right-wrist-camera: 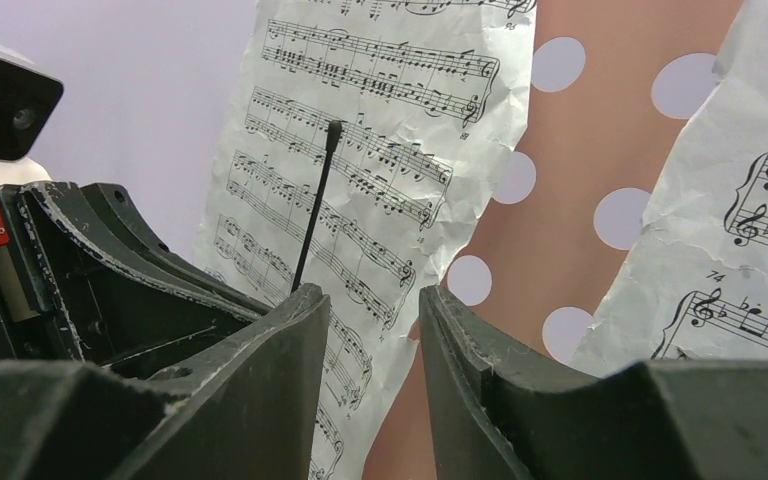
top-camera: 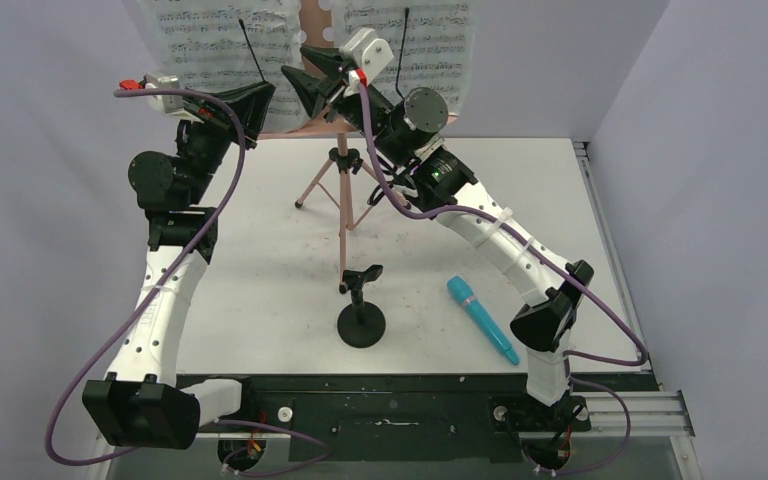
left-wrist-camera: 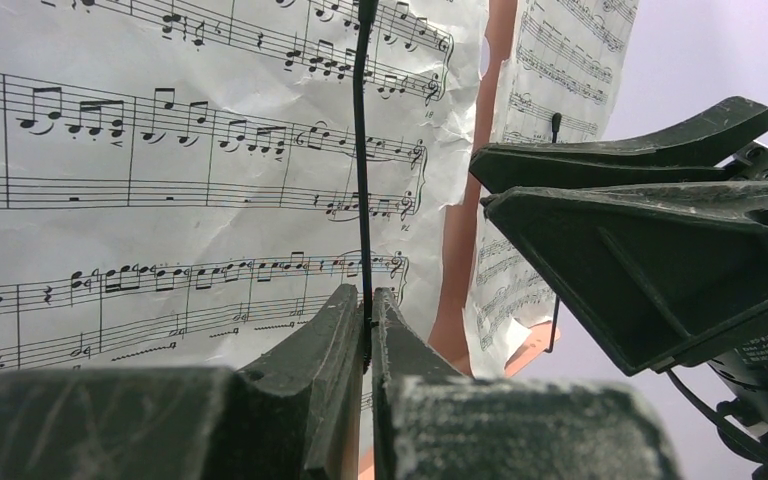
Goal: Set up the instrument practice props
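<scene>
Black wire (left-wrist-camera: 360,150) pinched: left end effector (left-wrist-camera: 370,302) | right end effector (right-wrist-camera: 372,300) ajar

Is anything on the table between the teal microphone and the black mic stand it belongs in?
Nothing visible does. Bare table lies between the teal microphone and the mic stand. The right arm's elbow sits on the microphone's far side, away from the stand.

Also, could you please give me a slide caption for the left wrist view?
Left gripper closed on the black retaining wire over a music page, right gripper alongside.
</scene>
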Controlling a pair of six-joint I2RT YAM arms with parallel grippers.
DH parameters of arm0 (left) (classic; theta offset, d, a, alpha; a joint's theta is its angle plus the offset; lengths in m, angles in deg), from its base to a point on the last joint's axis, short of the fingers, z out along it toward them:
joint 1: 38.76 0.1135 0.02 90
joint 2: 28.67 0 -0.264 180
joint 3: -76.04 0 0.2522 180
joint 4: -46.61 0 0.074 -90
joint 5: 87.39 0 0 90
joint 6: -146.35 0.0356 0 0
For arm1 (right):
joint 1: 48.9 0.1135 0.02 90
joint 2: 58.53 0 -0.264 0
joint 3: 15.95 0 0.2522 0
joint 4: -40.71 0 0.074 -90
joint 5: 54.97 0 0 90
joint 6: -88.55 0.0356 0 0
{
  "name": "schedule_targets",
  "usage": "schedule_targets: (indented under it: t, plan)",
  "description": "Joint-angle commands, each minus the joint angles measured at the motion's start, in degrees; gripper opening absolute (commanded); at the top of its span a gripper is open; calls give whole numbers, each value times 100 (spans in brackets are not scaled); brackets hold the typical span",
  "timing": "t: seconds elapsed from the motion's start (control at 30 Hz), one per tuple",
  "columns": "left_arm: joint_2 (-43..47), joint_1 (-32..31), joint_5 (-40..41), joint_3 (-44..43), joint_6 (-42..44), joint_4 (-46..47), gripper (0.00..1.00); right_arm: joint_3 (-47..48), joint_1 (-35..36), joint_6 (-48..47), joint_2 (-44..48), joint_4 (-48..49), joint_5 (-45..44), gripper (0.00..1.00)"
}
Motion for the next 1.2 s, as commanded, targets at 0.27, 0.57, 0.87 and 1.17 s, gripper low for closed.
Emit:
schedule_targets:
  t: [0.27, 0.57, 0.87, 1.17]
  plan:
    - [219, -52, -143, -46, 69, 319, 17, -239, 44, -65, 320, 144, -140, 41]
    - [345, -57, -29, -10, 134, 194, 31, -309, 50, -32, 375, 148, -149, 46]
    - [552, -75, 106, 65, 458, -68, 59, -534, 52, -49, 511, 252, -164, 62]
    - [715, -111, 23, 290, 579, 218, 84, -980, 53, -83, 736, 619, 214, 82]
